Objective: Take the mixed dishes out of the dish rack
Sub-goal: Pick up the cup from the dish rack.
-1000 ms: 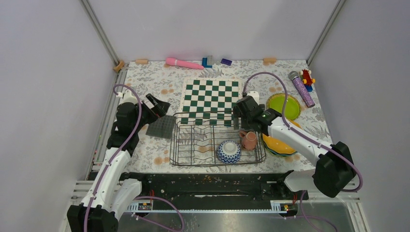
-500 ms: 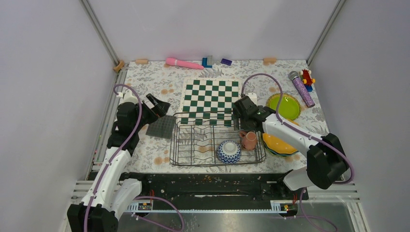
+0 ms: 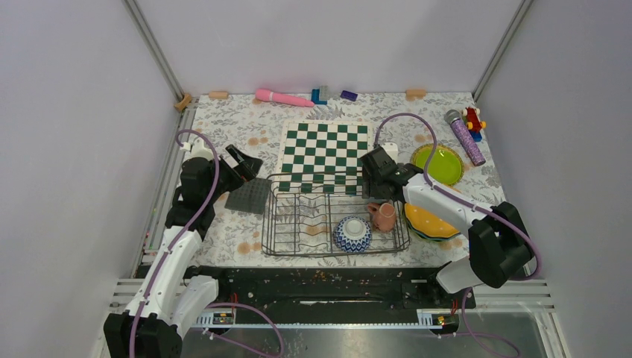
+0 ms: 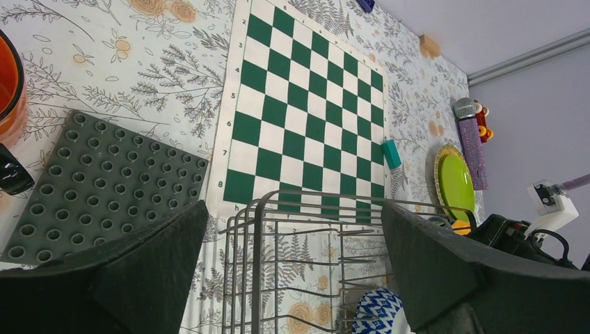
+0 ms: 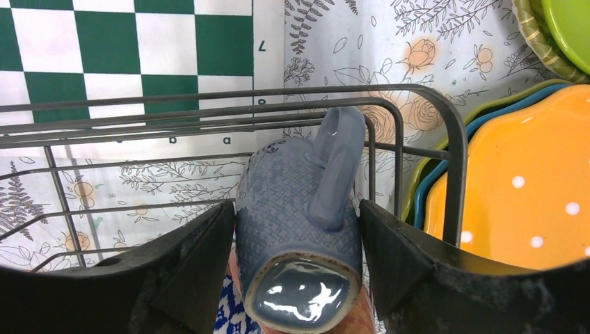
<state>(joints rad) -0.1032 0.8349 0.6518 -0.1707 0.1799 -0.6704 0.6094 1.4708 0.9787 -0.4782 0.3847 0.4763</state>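
My right gripper (image 5: 296, 205) is closing on the small grey cup (image 5: 299, 209), on its side with its base toward the camera and its handle up, over the far right corner of the dish rack (image 5: 452, 160). In the top view my right gripper (image 3: 378, 170) hides the cup. The rack (image 3: 267, 216) holds the blue-and-white bowl (image 3: 352, 233) and the pink mug (image 3: 384, 216). The yellow-orange plate (image 3: 431, 224) lies on the teal plate (image 5: 426, 188) right of the rack. My left gripper (image 3: 246, 165) is open and empty, left of the rack.
A lime green plate (image 3: 438, 164) lies at the far right. The checkered board (image 3: 324, 149) lies behind the rack, the dark grey mat (image 3: 247, 196) to its left. An orange cup (image 4: 8, 90) stands beside the mat. Toys line the far edge.
My right gripper has moved slightly down around the grey cup, and the right elbow has swung left. The left arm has not moved.
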